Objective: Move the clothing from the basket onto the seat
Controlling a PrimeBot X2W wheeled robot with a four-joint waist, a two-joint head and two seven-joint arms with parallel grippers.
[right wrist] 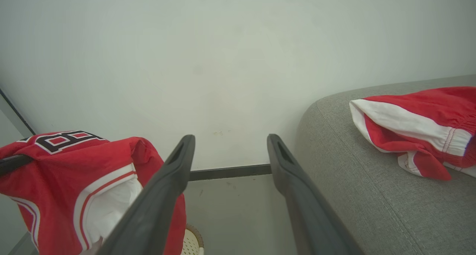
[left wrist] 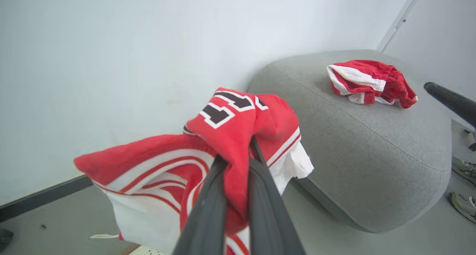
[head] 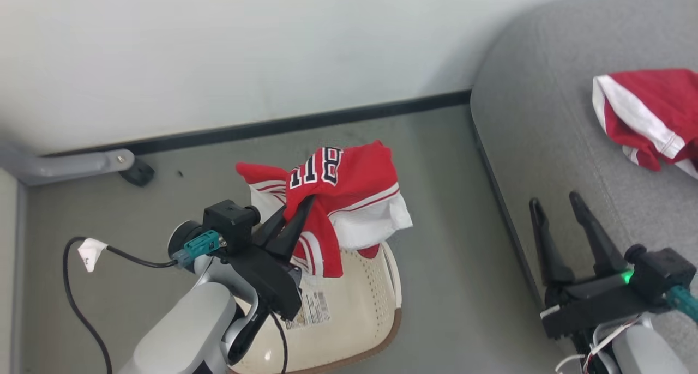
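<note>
My left gripper (head: 297, 210) is shut on the red jersey (head: 338, 199), which hangs above the cream basket (head: 349, 314). Black-white lettering shows on the jersey (left wrist: 230, 136) near the dark fingers (left wrist: 208, 206). The red shorts (head: 649, 115) with a white stripe lie on the grey seat (head: 545, 123) at the right. The same shorts (left wrist: 370, 82) rest on top of the seat (left wrist: 372, 143) in the left wrist view. My right gripper (head: 556, 205) stands open over the seat's front edge, nothing between its fingers (right wrist: 167, 184). In its wrist view the jersey (right wrist: 74, 173) hangs left, the shorts (right wrist: 420, 125) lie right.
A white wall with a dark baseboard (head: 305, 123) runs behind the basket. Grey floor (head: 447, 227) separates basket and seat. A grey metal leg with a black foot (head: 136, 172) stands at the far left. Shoes (left wrist: 463, 203) lie on the floor beyond the seat.
</note>
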